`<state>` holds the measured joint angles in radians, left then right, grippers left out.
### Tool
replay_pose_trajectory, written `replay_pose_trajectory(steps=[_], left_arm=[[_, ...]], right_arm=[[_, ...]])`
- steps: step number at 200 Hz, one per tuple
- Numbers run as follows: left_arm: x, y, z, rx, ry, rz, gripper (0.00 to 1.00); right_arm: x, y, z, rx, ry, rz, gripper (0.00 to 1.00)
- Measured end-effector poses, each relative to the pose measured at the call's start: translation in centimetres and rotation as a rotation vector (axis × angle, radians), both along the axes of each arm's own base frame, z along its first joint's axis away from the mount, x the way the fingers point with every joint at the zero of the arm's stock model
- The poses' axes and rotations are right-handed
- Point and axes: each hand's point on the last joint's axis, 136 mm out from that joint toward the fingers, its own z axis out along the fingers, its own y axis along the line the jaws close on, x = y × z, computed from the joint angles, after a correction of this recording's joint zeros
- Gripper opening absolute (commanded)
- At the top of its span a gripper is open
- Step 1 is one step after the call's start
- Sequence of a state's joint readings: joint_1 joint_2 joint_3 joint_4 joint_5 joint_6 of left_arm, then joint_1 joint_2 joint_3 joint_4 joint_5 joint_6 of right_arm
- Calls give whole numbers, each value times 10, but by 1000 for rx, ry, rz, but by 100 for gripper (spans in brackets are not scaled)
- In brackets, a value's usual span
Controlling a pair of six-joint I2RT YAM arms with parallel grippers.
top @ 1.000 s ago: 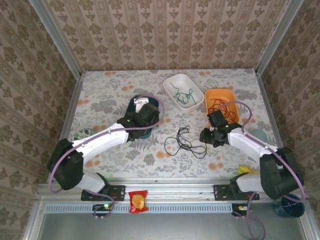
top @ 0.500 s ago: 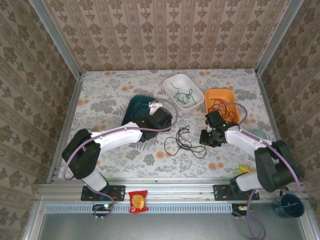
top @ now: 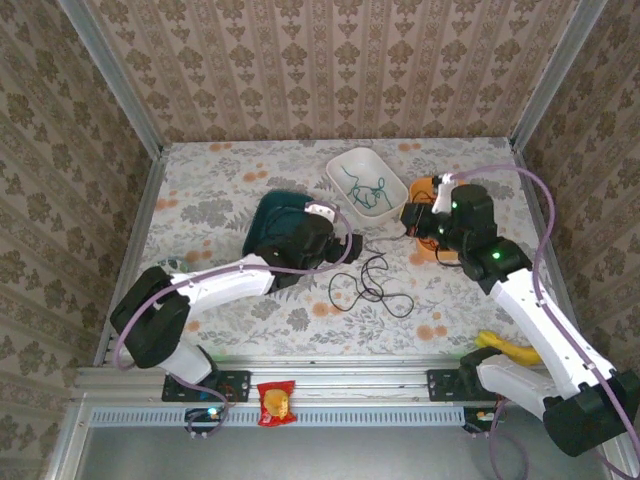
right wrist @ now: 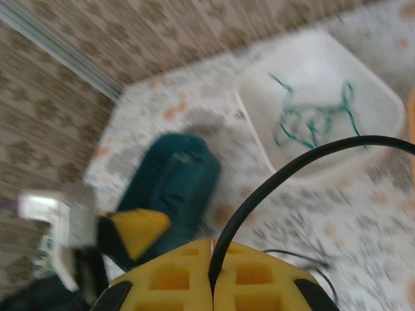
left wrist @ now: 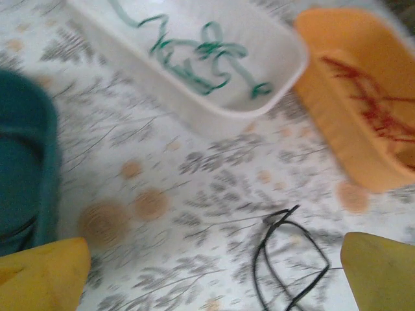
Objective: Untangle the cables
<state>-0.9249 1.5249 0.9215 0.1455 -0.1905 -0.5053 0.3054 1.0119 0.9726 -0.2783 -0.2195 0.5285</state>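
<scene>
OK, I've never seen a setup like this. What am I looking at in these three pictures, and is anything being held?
These are two robot arms bolted at the near edge of a flowered table. Each ends in a two-finger gripper. The wide picture comes from a fixed camera above and behind them. The other two come from a small camera on each wrist, so the yellow pieces at the bottom are that arm's own fingers.

On the table sit a white tray with a green cable, an orange tray with a red cable, a teal tray, and a black cable lying in loops.

The left gripper is open above those loops and holds nothing. The right gripper is shut on the black cable, which rises from between its fingers.
</scene>
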Motion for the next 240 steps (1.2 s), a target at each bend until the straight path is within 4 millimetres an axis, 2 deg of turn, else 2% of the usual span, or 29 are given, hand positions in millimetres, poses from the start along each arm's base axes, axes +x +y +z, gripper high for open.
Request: replay_pose_trajectory(steps=[21, 39, 71, 103, 122, 164, 198, 240], left_arm=[[-12, -17, 19, -82, -52, -115, 100], [-26, -32, 31, -125, -85, -224, 100], [-40, -44, 38, -123, -133, -310, 100], [-27, -32, 35, -31, -204, -205, 100], [-19, -22, 41, 14, -259, -136, 99], [-28, -6, 58, 55, -353, -131, 97], [-33, -3, 68, 77, -404, -165, 99], [-34, -12, 66, 123, -437, -225, 97]], right_arm=[[5, 10, 37, 57, -78, 39, 0], [8, 18, 46, 98, -85, 70, 0], [11, 30, 38, 153, -30, 118, 0], [8, 39, 33, 181, 11, 162, 0], [5, 40, 32, 192, 29, 178, 0], [3, 44, 28, 205, 61, 205, 0], [6, 49, 17, 218, 109, 228, 0], [3, 62, 7, 269, 180, 297, 0]])
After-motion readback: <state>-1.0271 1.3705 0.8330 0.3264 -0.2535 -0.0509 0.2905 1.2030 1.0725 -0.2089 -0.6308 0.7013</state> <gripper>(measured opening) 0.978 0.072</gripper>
